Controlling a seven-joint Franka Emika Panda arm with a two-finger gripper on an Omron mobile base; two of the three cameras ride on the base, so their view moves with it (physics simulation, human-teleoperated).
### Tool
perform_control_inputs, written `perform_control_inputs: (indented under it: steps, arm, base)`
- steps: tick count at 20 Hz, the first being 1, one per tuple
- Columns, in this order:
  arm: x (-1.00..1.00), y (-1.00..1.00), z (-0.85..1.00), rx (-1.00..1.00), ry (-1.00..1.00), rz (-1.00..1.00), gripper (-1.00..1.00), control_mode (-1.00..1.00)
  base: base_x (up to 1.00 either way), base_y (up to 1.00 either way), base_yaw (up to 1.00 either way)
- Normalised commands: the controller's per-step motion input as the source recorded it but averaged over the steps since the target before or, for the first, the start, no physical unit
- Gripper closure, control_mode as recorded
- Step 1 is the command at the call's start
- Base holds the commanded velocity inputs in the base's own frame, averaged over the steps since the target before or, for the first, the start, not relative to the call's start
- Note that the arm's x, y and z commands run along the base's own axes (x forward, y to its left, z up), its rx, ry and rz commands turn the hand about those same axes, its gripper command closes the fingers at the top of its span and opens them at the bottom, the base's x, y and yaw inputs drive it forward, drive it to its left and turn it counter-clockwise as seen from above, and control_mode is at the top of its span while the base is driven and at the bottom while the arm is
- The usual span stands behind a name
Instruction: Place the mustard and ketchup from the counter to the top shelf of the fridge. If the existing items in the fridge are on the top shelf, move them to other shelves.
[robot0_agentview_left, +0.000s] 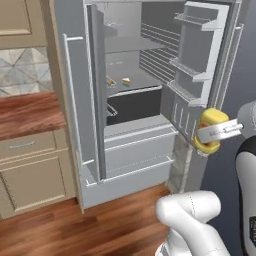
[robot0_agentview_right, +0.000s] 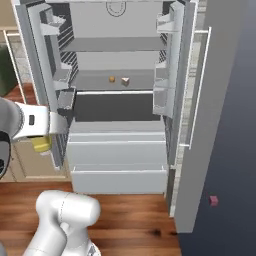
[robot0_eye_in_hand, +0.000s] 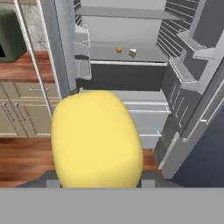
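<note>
Our gripper (robot0_agentview_left: 212, 132) pinches the squat yellow mustard bottle (robot0_eye_in_hand: 96, 140), whose bulk hides our fingertips. Far inside the open grey fridge (robot0_agentview_right: 120, 100), the tiny orange ball (robot0_agentview_right: 112, 79) and cake wedge (robot0_agentview_right: 125, 81) blur.

Reddish wood plank floor (robot0_agentview_left: 75, 227) runs below. Beige panelled cabinets (robot0_agentview_left: 30, 180) stand left, under a patterned tile backsplash (robot0_agentview_left: 22, 70).

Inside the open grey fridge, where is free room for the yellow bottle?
The upper grey shelf looks bare across its width. The shelf below is bare at both ends; its middle holds the small orange ball and the cake wedge.
</note>
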Motion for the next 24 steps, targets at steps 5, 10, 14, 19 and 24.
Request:
perform_control_inputs:
  steps: [5, 10, 14, 19, 24]
  arm:
    - [0.0, 0.0, 0.0, 0.0, 0.0, 0.0, 1.0, 1.0]
    - [0.0, 0.0, 0.0, 0.0, 0.0, 0.0, 1.0, 1.0]
    - [0.0, 0.0, 0.0, 0.0, 0.0, 0.0, 1.0, 1.0]
    - [0.0, 0.0, 0.0, 0.0, 0.0, 0.0, 1.0, 1.0]
    - [0.0, 0.0, 0.0, 0.0, 0.0, 0.0, 1.0, 1.0]
  base:
    - [0.53, -0.3, 0.16]
    - [0.62, -0.25, 0.24]
    - [0.7, -0.34, 0.16]
    - [0.76, -0.16, 0.11]
    - [0.77, -0.04, 0.07]
